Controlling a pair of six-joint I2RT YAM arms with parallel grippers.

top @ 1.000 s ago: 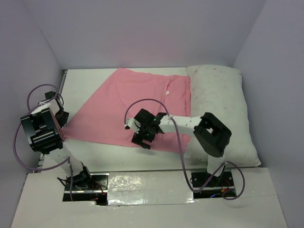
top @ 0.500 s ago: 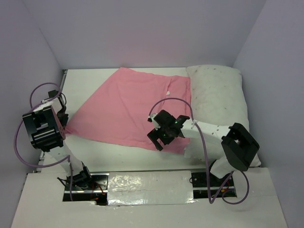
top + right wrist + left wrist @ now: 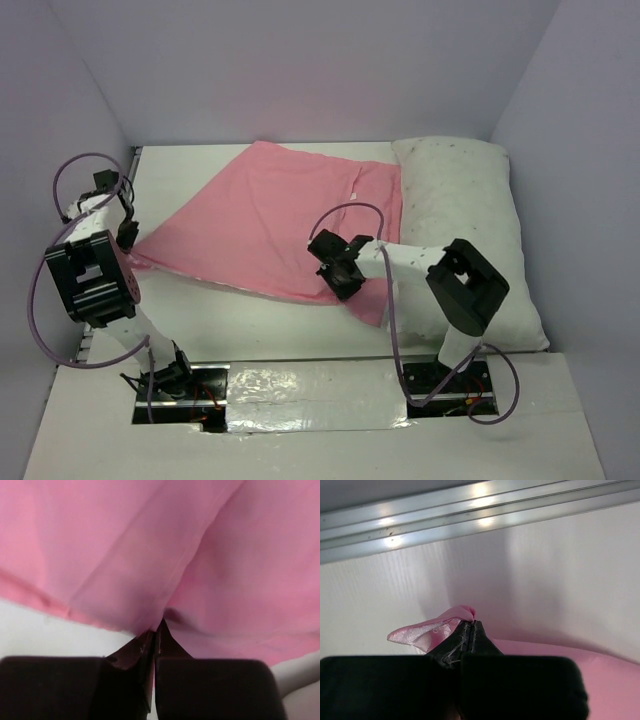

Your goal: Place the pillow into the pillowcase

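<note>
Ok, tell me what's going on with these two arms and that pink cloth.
Both arms are gripping the pink pillowcase. The left pincer is shut on its far-left corner, and the right pincer is shut on a fold at its near edge. The white pillow lies on the table at the right, beside the pillowcase and not yet inside it.
</note>
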